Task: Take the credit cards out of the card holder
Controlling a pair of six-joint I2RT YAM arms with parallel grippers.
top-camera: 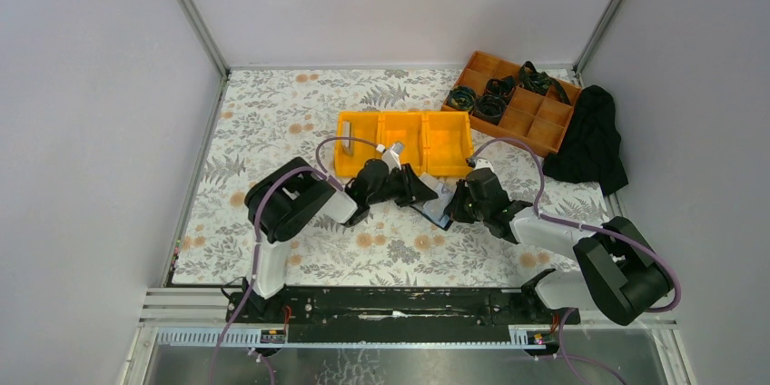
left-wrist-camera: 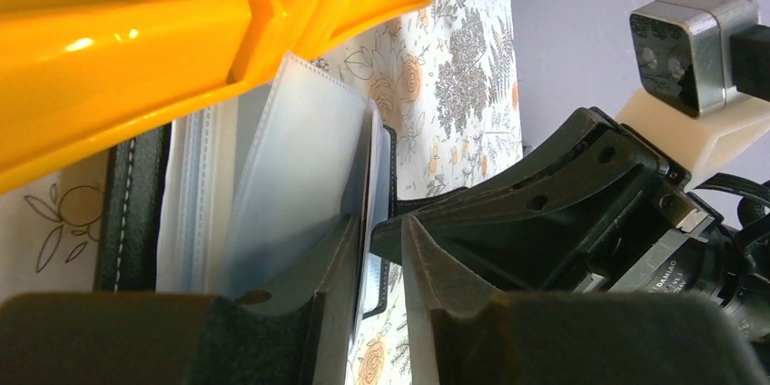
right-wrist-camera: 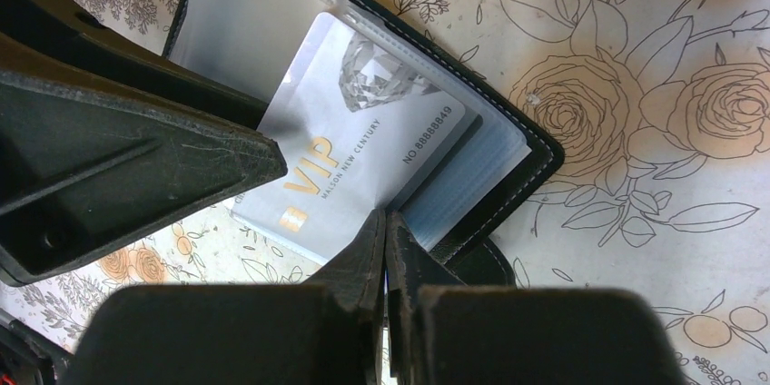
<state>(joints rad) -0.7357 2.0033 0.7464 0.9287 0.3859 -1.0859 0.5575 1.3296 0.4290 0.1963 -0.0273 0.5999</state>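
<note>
Small black stitched card holder (right-wrist-camera: 468, 253) w/ clear sleeves (right-wrist-camera: 227, 31); silver VIP credit card (right-wrist-camera: 363, 149) pokes out toward 7 o'clock. L end effector (left-wrist-camera: 377, 226) slightly parted, R end effector (right-wrist-camera: 383, 217) clenched.

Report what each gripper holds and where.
Right gripper: clear plastic sleeve of black card holder, pinched at its edge. Left gripper: edge of silver VIP card between fingers, grip unclear.

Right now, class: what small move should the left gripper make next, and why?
Probably close the left gripper on the silver VIP card. Its jaws stand slightly apart at the card's edge, the card sticks partly out of its clear sleeve, and the right gripper, shut, pinches the card holder steady.
</note>
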